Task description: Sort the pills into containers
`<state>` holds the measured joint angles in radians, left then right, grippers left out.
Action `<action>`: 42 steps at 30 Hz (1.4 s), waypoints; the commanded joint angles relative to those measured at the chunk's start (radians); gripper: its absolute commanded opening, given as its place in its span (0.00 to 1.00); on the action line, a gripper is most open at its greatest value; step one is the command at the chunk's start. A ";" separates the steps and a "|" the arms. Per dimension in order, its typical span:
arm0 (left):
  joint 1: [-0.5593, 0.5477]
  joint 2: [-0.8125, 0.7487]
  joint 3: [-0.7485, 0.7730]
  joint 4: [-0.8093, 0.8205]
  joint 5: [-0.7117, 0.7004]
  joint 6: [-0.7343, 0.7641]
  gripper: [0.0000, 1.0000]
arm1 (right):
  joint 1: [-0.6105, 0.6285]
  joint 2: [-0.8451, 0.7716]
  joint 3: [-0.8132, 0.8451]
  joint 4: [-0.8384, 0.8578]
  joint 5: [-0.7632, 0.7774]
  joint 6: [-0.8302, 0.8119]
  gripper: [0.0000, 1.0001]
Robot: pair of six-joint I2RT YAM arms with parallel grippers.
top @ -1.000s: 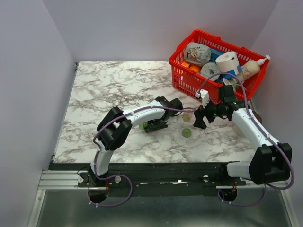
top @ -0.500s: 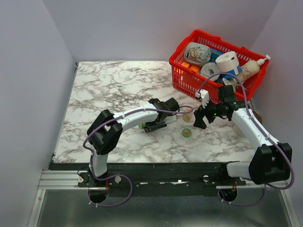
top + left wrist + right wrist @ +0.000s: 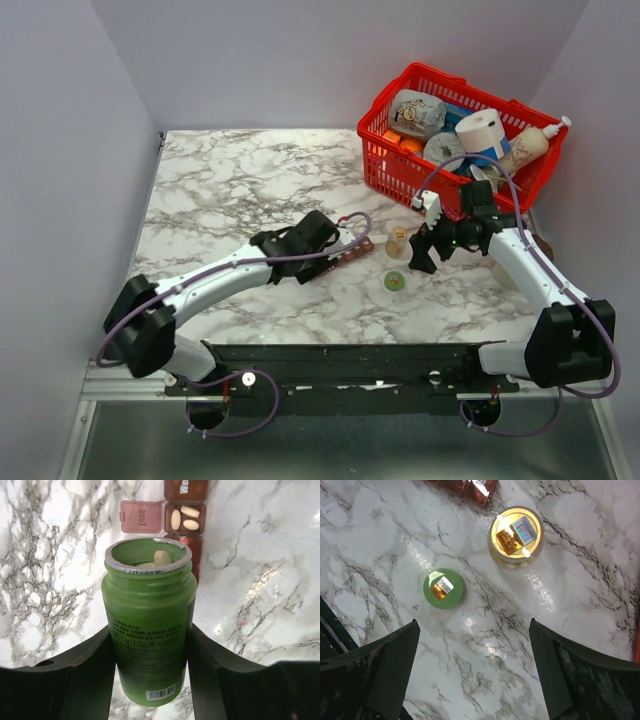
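Pouring step, by look of it: left tool (image 3: 150,660) clamped on green bottle (image 3: 148,625), mouth open, pill (image 3: 162,557) at rim. Pill organiser (image 3: 186,490) lies on surface (image 3: 260,580) just beyond mouth; one cell open, pink lid (image 3: 141,516) flipped aside, three pills (image 3: 176,519) inside. Right tool (image 3: 475,650) hangs apart over green cap (image 3: 444,588) and small jar (image 3: 515,535), holding nothing. To do well: centre mouth over target cell, tip slowly, release few pills, avoid spill onto surface.
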<state>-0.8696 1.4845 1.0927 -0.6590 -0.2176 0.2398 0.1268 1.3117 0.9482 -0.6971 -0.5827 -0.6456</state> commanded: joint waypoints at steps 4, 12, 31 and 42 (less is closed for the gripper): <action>0.053 -0.442 -0.403 0.594 0.328 -0.056 0.00 | -0.010 -0.044 -0.032 0.013 -0.083 -0.092 1.00; 0.156 -0.789 -0.766 1.288 0.742 -0.310 0.00 | -0.007 -0.170 0.029 -0.109 -0.247 -0.261 1.00; 0.208 -0.998 -0.620 0.750 0.814 0.001 0.00 | 0.187 0.032 -0.141 0.079 0.010 -0.730 1.00; 0.208 -1.012 -0.649 0.694 0.781 0.053 0.00 | 0.284 0.196 -0.117 0.130 0.135 -0.695 0.94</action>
<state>-0.6666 0.4767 0.4297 0.0746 0.5831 0.2298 0.3920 1.4696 0.8013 -0.5983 -0.5037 -1.3396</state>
